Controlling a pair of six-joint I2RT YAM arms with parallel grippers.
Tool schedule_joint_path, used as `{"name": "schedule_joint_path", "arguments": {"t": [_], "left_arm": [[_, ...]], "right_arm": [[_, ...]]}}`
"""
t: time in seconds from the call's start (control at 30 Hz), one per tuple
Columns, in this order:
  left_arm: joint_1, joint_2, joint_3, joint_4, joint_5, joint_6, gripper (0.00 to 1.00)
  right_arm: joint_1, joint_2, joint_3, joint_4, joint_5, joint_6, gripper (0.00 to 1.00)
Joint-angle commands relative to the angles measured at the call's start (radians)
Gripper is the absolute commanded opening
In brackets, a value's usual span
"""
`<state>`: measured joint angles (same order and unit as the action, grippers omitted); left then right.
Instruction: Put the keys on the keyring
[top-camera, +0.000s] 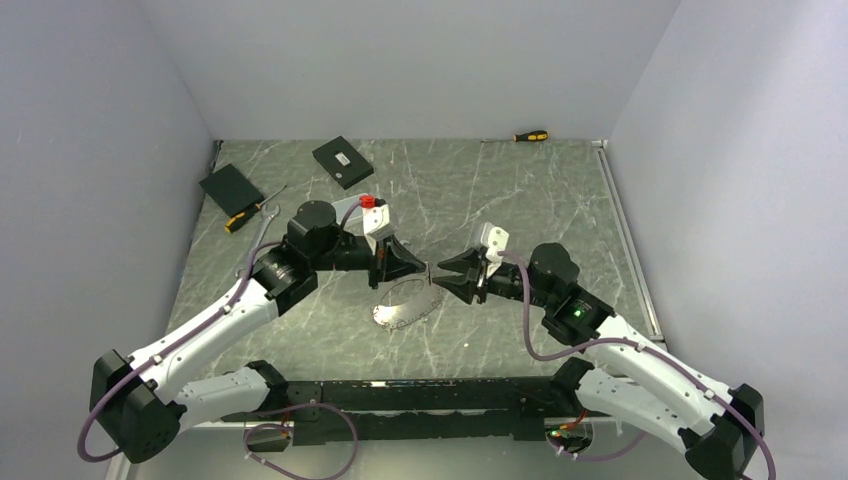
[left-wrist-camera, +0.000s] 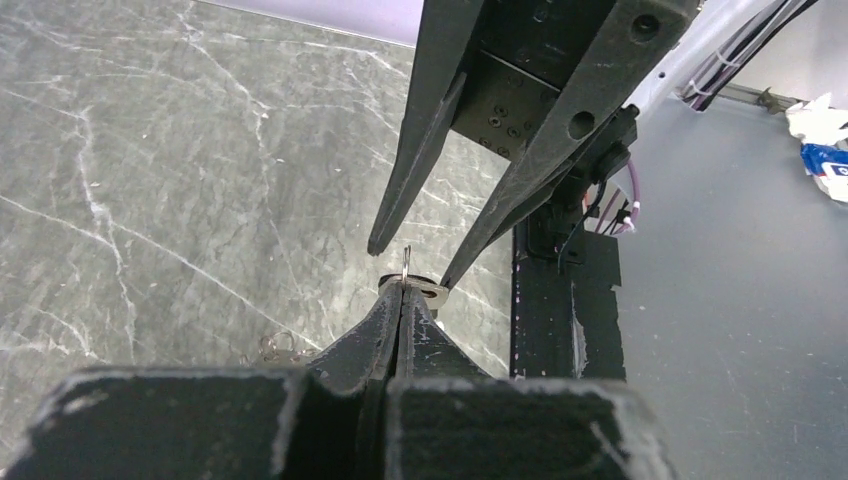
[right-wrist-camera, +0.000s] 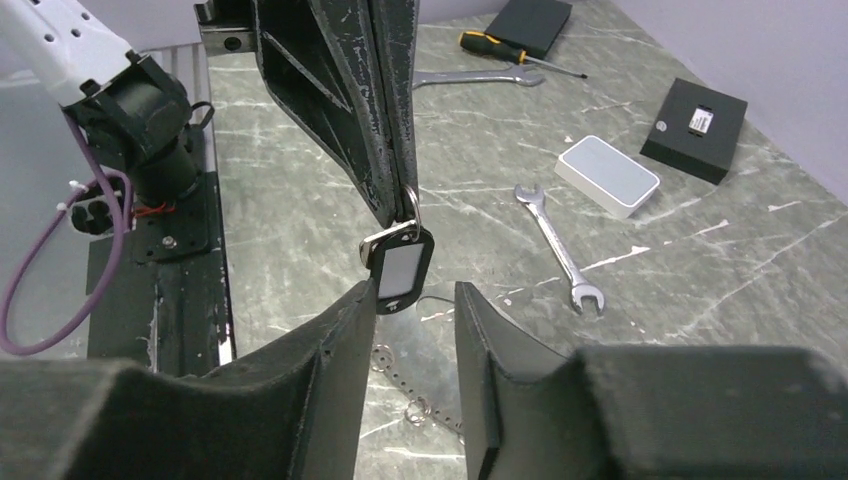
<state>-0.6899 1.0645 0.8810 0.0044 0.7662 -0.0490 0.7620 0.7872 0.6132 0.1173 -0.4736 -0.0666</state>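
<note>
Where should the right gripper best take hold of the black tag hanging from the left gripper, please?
Probably its lower body, coming level from the right arm's side: the tag hangs by a small ring pinched in the shut left gripper, leaving that part free between the right gripper's open jaws.

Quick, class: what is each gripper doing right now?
Left gripper: closed, holding the key tag by its small ring.
Right gripper: open, fingers either side of it.

Wrench (right-wrist-camera: 556, 243), screwdriver (right-wrist-camera: 510, 52), white box (right-wrist-camera: 607, 175), black box (right-wrist-camera: 700, 125)
</note>
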Motion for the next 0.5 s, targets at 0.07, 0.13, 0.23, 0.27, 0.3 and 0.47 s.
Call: {"name": "schedule_joint_path", "arguments": {"t": [0.07,0.13,0.23,0.27,0.3,0.47], "left_arm": [[-0.004,0.003,0.016,0.066,0.052,-0.034,0.00],[-0.003,0.003,0.018,0.062,0.054,-0.032,0.00],[-0.004,0.010,0.022,0.063,0.064,-0.031,0.00],[-0.004,0.013,0.024,0.063,0.067,-0.032,0.00],[-0.003,0.016,0.025,0.064,0.070,-0.032,0.00],[-0.005,0.020,0.025,0.078,0.082,-0.037,0.00]], "right_arm": [[0.002,0.002,0.066,0.038,-0.049,-0.041,0.31],[0.002,0.003,0.073,0.046,-0.054,-0.037,0.31],[0.002,0.012,0.086,0.042,-0.064,-0.036,0.28],[0.003,0.014,0.090,0.041,-0.067,-0.036,0.26],[0.003,0.016,0.093,0.041,-0.070,-0.036,0.26],[0.002,0.026,0.106,0.041,-0.071,-0.041,0.24]]}}
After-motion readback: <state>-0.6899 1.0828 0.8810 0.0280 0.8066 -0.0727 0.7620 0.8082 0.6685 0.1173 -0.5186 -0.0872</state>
